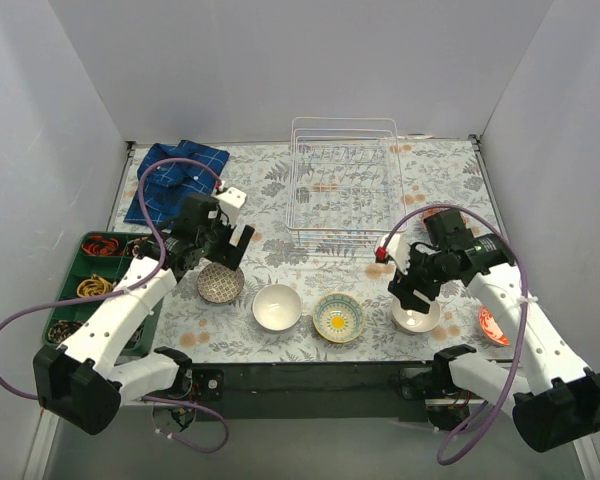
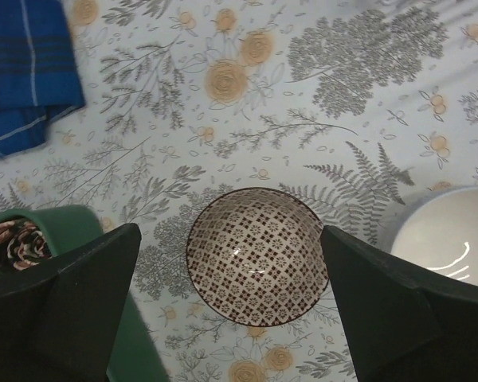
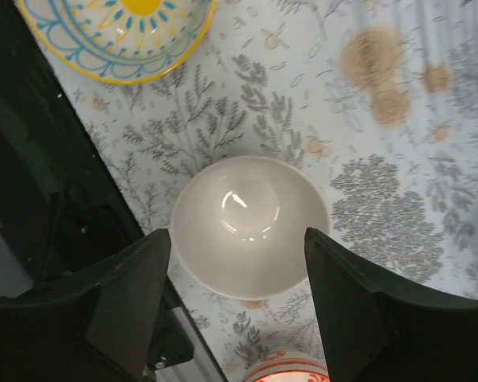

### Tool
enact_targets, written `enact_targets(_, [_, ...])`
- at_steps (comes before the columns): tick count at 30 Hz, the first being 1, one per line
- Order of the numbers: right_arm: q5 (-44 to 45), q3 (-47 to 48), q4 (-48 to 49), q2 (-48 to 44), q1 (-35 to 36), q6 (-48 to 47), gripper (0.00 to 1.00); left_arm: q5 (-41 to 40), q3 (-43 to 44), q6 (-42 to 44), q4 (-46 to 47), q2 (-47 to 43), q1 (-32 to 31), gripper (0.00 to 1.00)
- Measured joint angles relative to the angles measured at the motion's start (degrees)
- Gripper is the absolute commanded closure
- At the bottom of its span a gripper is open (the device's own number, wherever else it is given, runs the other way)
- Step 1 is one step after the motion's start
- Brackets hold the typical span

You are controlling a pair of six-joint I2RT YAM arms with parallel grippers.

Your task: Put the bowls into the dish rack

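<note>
Top view first: the dish rack (image 1: pixel 344 185) sits at the back middle of the bench (image 1: pixel 280 215) with no bowl in it that I can see; five bowls are lined up along the near edge, all apart from the rack; from the left there's a patterned bowl (image 1: pixel 220 284), a big white bowl (image 1: pixel 277 306), a yellow-and-blue bowl (image 1: pixel 338 317), a small white bowl (image 1: pixel 417 318) and a red bowl (image 1: pixel 492 325); a blue cloth (image 1: pixel 177 180) lies back left and a green tray (image 1: pixel 80 275) is at the left edge; the left fingers (image 1: pixel 227 258) hang over the patterned bowl and the right fingers (image 1: pixel 412 292) over the small white one.

Left wrist view: fingers spread wide open, one on each side of the patterned bowl, gripping nothing; the bowl is upright on the bench, with the green tray's corner beside it and the big white bowl's rim at the right.

Right wrist view: fingers apart too, straddling the small white bowl; can't tell if they touch the rim; nothing gripped; the yellow-and-blue bowl peeks in at the top and the red one at the bottom.
</note>
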Motion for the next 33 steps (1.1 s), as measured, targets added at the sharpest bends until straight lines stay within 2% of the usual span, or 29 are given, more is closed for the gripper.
enact_targets(3, [-0.17,-2.14,-2.16,1.92,2.21,1.53,0.27,-2.23,0.22,-0.79,0.72,-0.02,2.23,0.02])
enact_targets(10, [-0.5,-3.78,-1.25,1.33,9.4,10.8,0.29,-4.9,1.66,-0.79,3.76,0.7,2.64,0.02])
enact_targets(15, [-1.2,-3.72,1.7,1.6,19.12,12.76,0.3,-5.11,2.43,-1.11,3.56,2.38,4.15,0.02])
enact_targets(21, [-0.94,-2.91,7.17,6.8,31.8,10.73,0.31,-1.92,12.68,-4.42,-1.03,10.6,7.06,0.02])
enact_targets(26, [2.6,0.83,14.69,14.01,40.13,10.27,0.3,-0.07,19.17,-7.3,-4.57,13.03,8.46,0.02])
enact_targets(29, [3.69,4.92,18.1,18.82,43.41,10.86,0.31,1.38,23.43,-8.72,-5.86,15.82,13.03,0.02])
enact_targets(33, [7.26,5.4,22.73,20.02,47.56,16.22,0.33,1.81,26.32,-9.81,-6.12,18.38,18.29,0.02])
